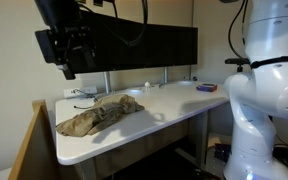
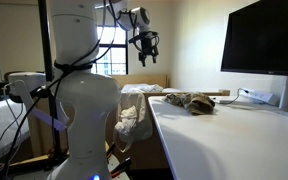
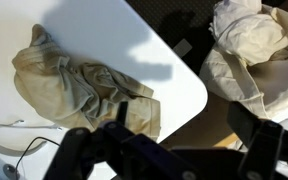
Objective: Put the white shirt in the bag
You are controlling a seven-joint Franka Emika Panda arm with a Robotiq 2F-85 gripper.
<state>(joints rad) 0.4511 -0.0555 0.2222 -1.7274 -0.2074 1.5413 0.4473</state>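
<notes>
A crumpled white shirt (image 3: pixel 249 32) lies in the mouth of a cream bag (image 3: pixel 229 85) that stands beside the white table's end; it also shows in an exterior view (image 2: pixel 134 115). A tan, beige cloth (image 3: pixel 74 85) lies bunched on the table near that end, seen in both exterior views (image 1: pixel 99 115) (image 2: pixel 189 100). My gripper (image 3: pixel 169 150) is open and empty. It hangs above the table's end and the bag (image 1: pixel 69 50) (image 2: pixel 144 45), apart from both cloths.
A large dark monitor (image 1: pixel 134 45) (image 2: pixel 264 40) stands at the back of the white table (image 1: pixel 164 115). Cables (image 1: pixel 82 95) lie near the tan cloth. A small flat coloured object (image 1: pixel 206 88) lies at the far end. The robot's white body (image 1: pixel 269 90) (image 2: pixel 79 100) stands beside the table.
</notes>
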